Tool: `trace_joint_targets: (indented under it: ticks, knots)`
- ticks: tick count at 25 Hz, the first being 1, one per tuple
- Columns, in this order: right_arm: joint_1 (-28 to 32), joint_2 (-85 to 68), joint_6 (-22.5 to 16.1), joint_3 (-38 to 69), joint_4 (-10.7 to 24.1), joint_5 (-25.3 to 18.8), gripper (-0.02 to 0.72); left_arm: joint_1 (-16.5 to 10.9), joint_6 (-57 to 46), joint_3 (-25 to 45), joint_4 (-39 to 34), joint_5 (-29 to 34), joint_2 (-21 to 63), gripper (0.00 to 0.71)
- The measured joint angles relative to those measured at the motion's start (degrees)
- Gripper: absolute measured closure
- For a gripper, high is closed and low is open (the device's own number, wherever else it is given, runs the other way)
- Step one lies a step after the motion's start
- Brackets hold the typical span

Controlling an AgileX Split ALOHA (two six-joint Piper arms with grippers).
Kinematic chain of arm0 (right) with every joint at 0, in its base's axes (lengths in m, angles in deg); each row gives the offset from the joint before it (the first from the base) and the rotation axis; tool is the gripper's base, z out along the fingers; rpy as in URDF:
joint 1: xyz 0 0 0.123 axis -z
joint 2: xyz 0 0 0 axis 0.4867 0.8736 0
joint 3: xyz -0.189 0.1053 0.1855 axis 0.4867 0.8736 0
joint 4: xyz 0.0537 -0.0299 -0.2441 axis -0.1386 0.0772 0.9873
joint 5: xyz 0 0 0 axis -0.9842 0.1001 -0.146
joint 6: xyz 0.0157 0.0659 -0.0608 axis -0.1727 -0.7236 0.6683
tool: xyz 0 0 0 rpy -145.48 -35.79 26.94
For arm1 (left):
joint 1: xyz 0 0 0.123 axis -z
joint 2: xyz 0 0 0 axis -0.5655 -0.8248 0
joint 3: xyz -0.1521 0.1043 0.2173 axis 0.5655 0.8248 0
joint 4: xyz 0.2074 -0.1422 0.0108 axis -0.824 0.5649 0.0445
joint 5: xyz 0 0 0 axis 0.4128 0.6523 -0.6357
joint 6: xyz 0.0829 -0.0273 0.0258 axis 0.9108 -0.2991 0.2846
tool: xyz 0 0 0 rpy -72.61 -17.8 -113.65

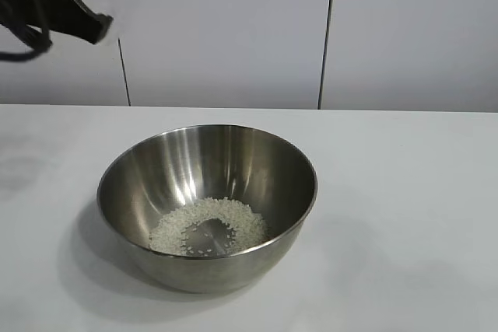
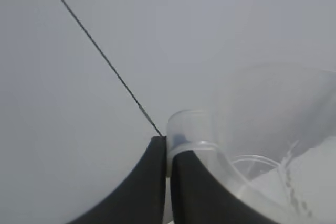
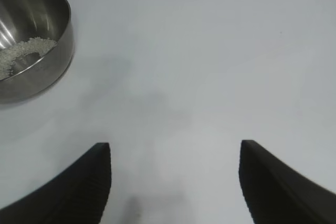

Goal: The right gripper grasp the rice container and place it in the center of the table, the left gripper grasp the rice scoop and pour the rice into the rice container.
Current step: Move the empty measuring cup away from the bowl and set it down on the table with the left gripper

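Rice in the steel bowl, scoop held aloft

Nearest us, the rice container [image 1: 207, 206] stands mid-tabletop [image 1: 405, 192], the rice [image 1: 208, 227] ringing its floor. We see the left gripper [image 2: 168, 182] raised, jaws clenched on the rice scoop [image 2: 231, 145]. We find the right gripper [image 3: 175, 182] hovering well apart, jaws released.

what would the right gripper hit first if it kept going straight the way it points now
Most likely the bare table. The right gripper, open and tilted down, has only white tabletop ahead; the rice container sits well off to one side, though depth is hard to judge.
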Motion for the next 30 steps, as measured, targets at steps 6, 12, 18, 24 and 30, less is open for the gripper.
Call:
trace_joint_targets:
  ticks: [6,12,18,24,30]
  knots:
    - [0.0,0.0,0.0,0.0,0.0,0.0,0.231,-16.6,-24.57,0.0,-19.49,16.58,4.13,0.702]
    - [0.0,0.0,0.0,0.0,0.0,0.0,0.231,-27.63,-62.88,0.0,-51.89,20.07,4.13,0.702]
    - [0.0,0.0,0.0,0.0,0.0,0.0,0.231,-36.06,-76.89,5.61,-66.24,16.39,4.07,0.702]
    - [0.0,0.0,0.0,0.0,0.0,0.0,0.231,-41.48,-72.8,13.23,-66.85,4.09,-2.75,0.702]
    - [0.0,0.0,0.0,0.0,0.0,-0.09,0.231,-41.67,-67.44,13.88,-66.88,-6.02,-15.85,0.702]
